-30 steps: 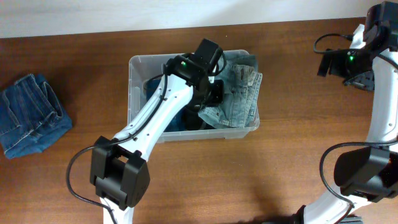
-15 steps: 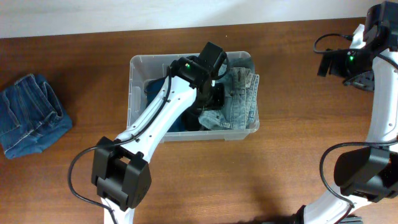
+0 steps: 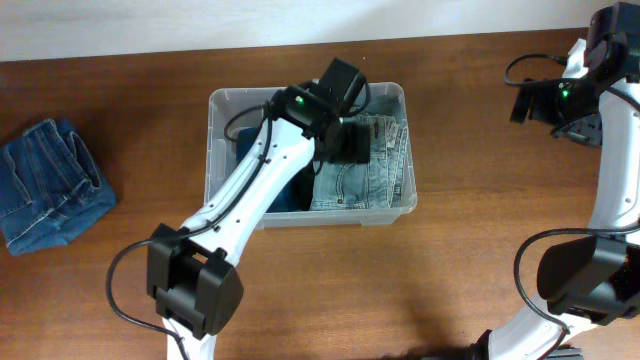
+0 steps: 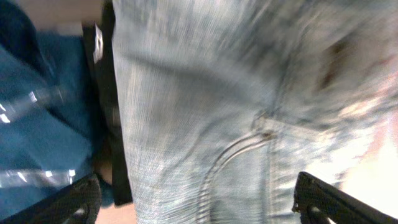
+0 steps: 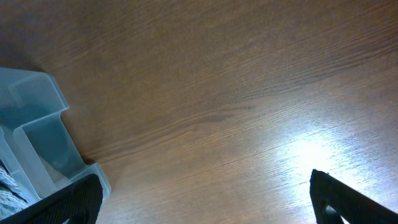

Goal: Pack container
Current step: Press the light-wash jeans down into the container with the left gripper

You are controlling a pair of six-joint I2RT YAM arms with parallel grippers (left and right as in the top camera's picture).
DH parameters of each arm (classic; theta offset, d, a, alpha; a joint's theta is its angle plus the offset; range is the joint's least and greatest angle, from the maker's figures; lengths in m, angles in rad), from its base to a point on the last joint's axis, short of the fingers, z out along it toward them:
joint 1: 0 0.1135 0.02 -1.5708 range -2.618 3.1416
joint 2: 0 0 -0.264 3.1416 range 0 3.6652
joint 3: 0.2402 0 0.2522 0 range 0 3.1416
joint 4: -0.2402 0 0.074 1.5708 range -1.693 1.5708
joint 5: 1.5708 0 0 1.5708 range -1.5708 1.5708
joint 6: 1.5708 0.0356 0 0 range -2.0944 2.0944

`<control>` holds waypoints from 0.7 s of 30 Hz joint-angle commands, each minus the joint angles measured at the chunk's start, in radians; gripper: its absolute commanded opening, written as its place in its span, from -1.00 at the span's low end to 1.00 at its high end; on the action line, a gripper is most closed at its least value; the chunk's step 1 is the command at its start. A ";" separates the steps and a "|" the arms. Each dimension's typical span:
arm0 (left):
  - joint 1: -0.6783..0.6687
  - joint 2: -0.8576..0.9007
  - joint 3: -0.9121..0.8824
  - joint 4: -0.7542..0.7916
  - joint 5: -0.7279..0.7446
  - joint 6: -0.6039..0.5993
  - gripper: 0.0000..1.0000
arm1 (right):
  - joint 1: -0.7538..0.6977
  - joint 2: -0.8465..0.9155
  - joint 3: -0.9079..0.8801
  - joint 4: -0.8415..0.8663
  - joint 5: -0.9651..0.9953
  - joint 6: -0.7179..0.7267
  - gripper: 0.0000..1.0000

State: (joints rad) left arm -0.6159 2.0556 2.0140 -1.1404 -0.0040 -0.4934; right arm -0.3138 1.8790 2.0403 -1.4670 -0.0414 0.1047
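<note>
Pale-blue denim jeans (image 3: 365,165) lie beside a darker blue garment (image 3: 293,195) inside the clear rectangular plastic container (image 3: 212,140) on the brown wooden table (image 3: 450,260); my left gripper (image 3: 352,143) and right gripper (image 5: 205,205) gape empty, a folded blue denim bundle (image 3: 50,185) outside apparently yet to pack.

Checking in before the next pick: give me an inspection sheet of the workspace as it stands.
Surface: brown wooden table.
Job's things: container holds light-wash jeans on its right side, a dark blue garment on its left.
Clutter: folded blue jeans on the table, left of the container, apart from it.
Grippers: left gripper open above the light-wash jeans, holding nothing; right gripper open above bare table, holding nothing.
Cables: black cable looped by the right arm; another by the left arm.
Surroundings: pale wall beyond the table's far edge.
</note>
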 commanded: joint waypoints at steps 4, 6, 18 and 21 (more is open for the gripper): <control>-0.024 -0.026 0.091 0.072 -0.031 0.055 -0.99 | -0.001 -0.008 0.005 -0.002 0.009 0.000 0.97; -0.036 -0.020 0.087 0.117 -0.052 0.055 -0.99 | -0.001 -0.008 0.005 -0.002 0.009 0.000 0.97; -0.074 0.101 0.081 0.268 -0.120 0.070 -0.99 | -0.001 -0.008 0.005 -0.002 0.009 0.000 0.97; -0.080 0.163 0.081 0.280 -0.121 0.069 -0.99 | -0.001 -0.008 0.005 -0.002 0.009 0.000 0.97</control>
State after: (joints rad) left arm -0.6857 2.1445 2.0884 -0.8639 -0.1097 -0.4412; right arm -0.3138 1.8790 2.0403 -1.4670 -0.0414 0.1051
